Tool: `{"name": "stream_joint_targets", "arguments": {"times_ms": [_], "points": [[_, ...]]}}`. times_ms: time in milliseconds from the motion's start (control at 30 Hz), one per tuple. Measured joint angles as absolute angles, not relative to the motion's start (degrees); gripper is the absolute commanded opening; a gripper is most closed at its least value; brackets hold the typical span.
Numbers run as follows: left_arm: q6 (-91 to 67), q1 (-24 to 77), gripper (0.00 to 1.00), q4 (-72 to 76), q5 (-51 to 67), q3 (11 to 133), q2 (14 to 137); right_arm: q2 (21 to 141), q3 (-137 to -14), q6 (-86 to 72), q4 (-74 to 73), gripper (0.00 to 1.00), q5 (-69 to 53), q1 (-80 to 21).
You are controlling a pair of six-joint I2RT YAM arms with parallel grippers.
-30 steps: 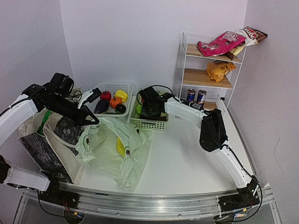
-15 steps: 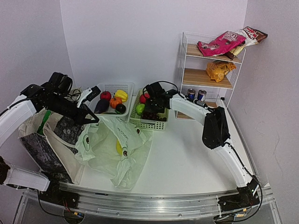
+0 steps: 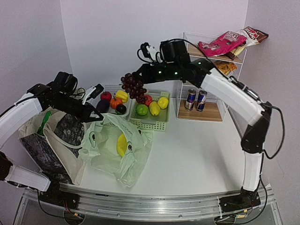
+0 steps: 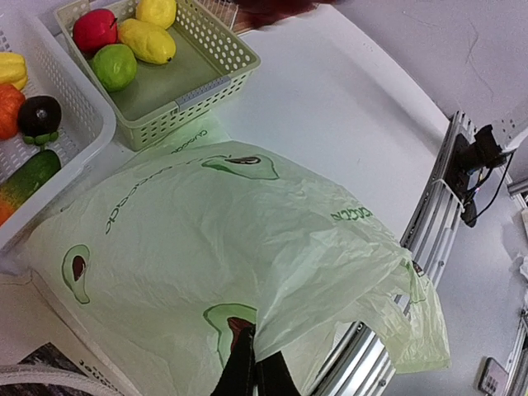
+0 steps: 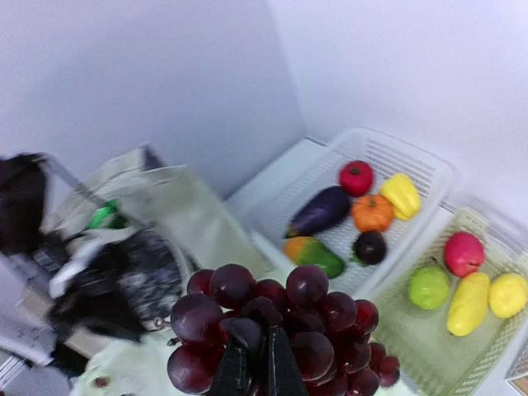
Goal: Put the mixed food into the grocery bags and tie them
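Lifted out of the green basket (image 3: 149,125) since a second ago, the right gripper (image 3: 142,76) now sits high above the table. Its fingers are pinched tight on the top of the grape bunch (image 3: 133,87). The bunch hangs free in the air above the near edges of the green basket and the white basket (image 3: 114,86), at about 12 o'clock from the plastic bag (image 3: 110,157).

The left gripper (image 3: 95,118) is clamped on the plastic bag's upper edge at the bag's 10 o'clock, holding that edge raised. A yellow banana (image 3: 121,144) shows through the film. The canvas tote (image 3: 47,140) stands against the bag at 9 o'clock.

Bare white table (image 3: 192,154) runs from the bag's 3 o'clock round to 5 o'clock, out to the front rail. At 2 o'clock a wire shelf rack (image 3: 183,61) stands by the right wall, with two drink cans (image 3: 191,96) on its lowest board. Pale lilac walls close in the back and both sides.
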State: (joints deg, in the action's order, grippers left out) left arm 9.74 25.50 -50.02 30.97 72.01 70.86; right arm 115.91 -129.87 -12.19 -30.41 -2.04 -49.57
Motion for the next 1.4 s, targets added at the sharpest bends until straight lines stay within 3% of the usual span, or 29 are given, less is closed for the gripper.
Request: {"name": "stream_joint_targets", "arguments": {"times_ms": [167, 333, 500, 767, 1067, 1400], "points": [[6.0, 25.5, 0.00, -48.2, 30.9, 72.1, 72.2, 104.3, -121.5, -12.1, -28.6, 0.00, -7.7, -57.6], [4.4, 25.5, 0.00, -47.3, 32.5, 74.4, 73.8, 101.0, -115.0, -15.0, -23.6, 0.00, -10.8, -63.4], [4.4, 25.5, 0.00, -47.3, 34.6, 77.3, 75.3, 102.6, -106.1, -21.4, -13.7, 0.00, -13.5, -66.1], [4.5, 25.5, 0.00, -47.6, 36.7, 77.6, 75.4, 110.3, -103.1, -25.4, -2.7, 0.00, -13.5, -66.2], [5.9, 25.5, 0.00, -48.1, 37.9, 79.1, 75.3, 108.7, -94.1, -13.3, -7.6, 0.00, -1.6, -65.9], [2.2, 25.5, 0.00, -49.8, 39.6, 79.0, 75.3, 117.7, -104.6, 4.7, -12.1, 0.00, 18.7, -65.0]]}}
